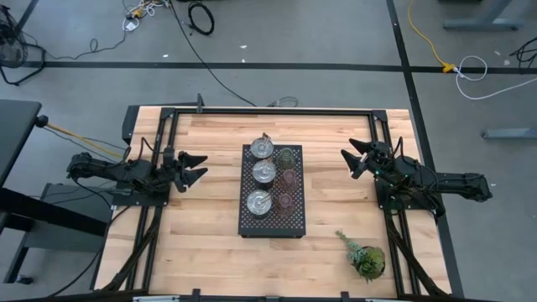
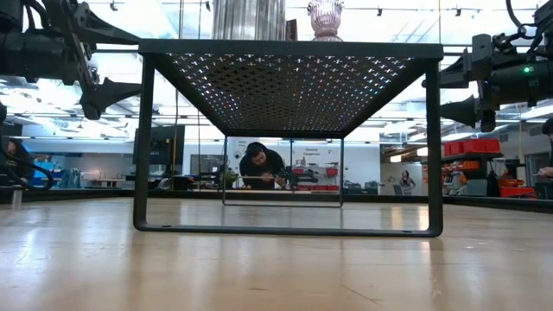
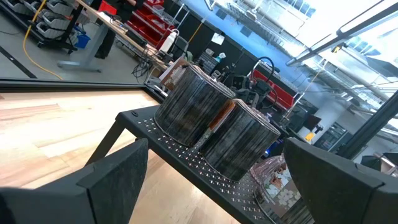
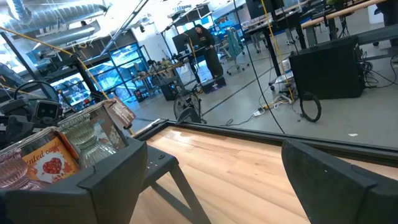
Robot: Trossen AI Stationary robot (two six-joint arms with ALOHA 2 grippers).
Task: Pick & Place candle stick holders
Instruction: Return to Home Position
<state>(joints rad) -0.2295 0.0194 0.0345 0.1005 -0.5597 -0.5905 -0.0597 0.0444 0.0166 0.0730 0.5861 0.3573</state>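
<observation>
Left gripper hovers over the table with jaws spread wide and nothing between its fingers. Right gripper likewise: jaws wide apart, empty, facing the left one across the black perforated tray. All six candle stick holders stand on the tray, between the two grippers and clear of both. The three silvery holders form the column nearer the left gripper, ahead of its fingertips; the left wrist view shows two of them close together on the perforated top. The column nearer the right gripper holds the pale green glass holder and the two pinkish-brown holders. In the low view the tray stands raised on legs — a holder of each column shows above its top edge. A plant sprig lies on the table off to one side of the right gripper, well apart from the tray. A person shows in the room beyond.
</observation>
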